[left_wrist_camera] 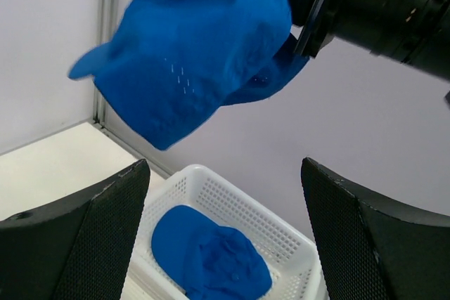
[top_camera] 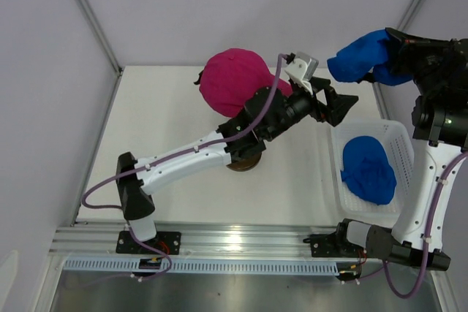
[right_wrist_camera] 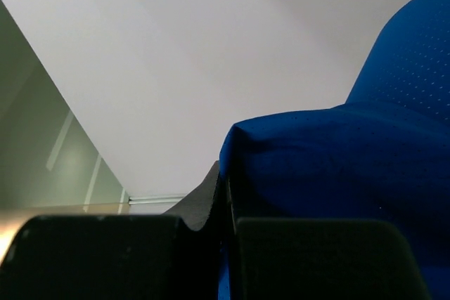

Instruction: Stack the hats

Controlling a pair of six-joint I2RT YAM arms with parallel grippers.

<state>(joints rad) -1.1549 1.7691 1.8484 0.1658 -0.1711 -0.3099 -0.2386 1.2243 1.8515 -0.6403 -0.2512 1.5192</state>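
My right tool (right_wrist_camera: 228, 240) is clamped shut on the edge of a blue hat (top_camera: 362, 56), holding it in the air beyond the far end of the white basket (top_camera: 401, 140). The second blue hat (top_camera: 369, 169) lies inside that basket. My left tool (top_camera: 345, 109) stands wide open and empty, between the lifted hat and the pink hat (top_camera: 232, 78) towards the back of the tabletop (top_camera: 168, 122).

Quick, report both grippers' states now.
Left gripper: open, holding nothing.
Right gripper: shut on the raised blue hat.
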